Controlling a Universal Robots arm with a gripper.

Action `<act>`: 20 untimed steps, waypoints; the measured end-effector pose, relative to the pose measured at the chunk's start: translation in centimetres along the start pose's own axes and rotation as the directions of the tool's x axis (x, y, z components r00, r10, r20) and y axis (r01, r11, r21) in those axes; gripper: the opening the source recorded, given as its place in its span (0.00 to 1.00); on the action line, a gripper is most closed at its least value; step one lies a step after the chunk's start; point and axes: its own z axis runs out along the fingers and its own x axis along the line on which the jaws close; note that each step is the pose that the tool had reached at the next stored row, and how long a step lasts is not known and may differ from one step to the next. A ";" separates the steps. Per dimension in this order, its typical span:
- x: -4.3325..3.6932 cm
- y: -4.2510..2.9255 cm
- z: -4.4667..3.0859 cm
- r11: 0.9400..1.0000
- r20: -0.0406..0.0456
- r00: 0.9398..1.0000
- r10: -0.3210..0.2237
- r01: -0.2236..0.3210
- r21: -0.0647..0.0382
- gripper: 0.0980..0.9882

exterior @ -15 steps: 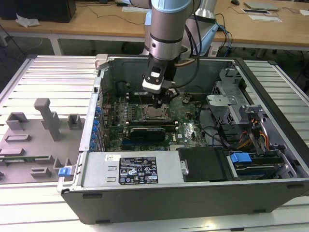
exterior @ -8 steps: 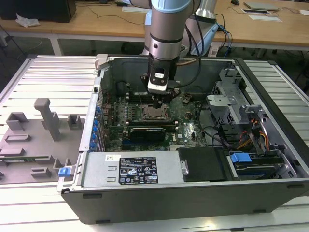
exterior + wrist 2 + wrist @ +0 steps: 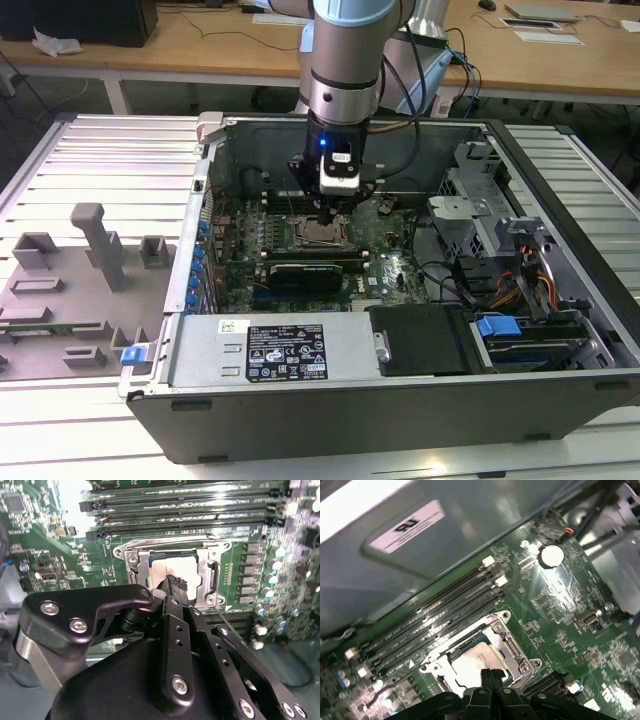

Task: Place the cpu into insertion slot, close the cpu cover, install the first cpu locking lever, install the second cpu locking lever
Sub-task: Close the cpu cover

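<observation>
The cpu point(image 3: 161, 571) point(image 3: 472, 661) lies flat in the insertion slot point(image 3: 322, 236) on the green board, its dull silver top showing. The cpu cover point(image 3: 209, 575) point(image 3: 509, 642), a silver frame, lies down around it. A thin lever rod point(image 3: 223, 621) sticks out beside the socket. My gripper point(image 3: 331, 210) point(image 3: 175, 583) point(image 3: 491, 673) hangs just over the cpu's edge. Its black fingertips are pressed together, shut, with nothing between them. Whether they touch the chip cannot be told.
Long black memory slots point(image 3: 190, 510) point(image 3: 435, 615) run beside the socket. The case wall point(image 3: 470, 535) rises close behind them. A power supply point(image 3: 290, 350) and drive cages point(image 3: 480, 210) crowd the case. A grey fixture plate point(image 3: 80, 290) lies at the exterior view's left.
</observation>
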 end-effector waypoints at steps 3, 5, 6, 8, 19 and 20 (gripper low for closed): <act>0.00 0.00 0.05 0.998 0.002 0.998 -0.065 0.065 0.002 0.01; 0.00 0.00 0.11 0.993 0.003 0.993 -0.115 0.115 0.003 0.01; 0.00 0.00 0.14 0.991 0.003 0.991 -0.134 0.134 0.003 0.01; 0.00 0.00 0.18 0.983 0.003 0.983 -0.182 0.182 0.004 0.01; 0.00 0.01 0.49 0.888 0.007 0.888 -0.459 0.459 0.009 0.01; 0.00 0.01 0.51 0.879 0.007 0.879 -0.476 0.476 0.009 0.01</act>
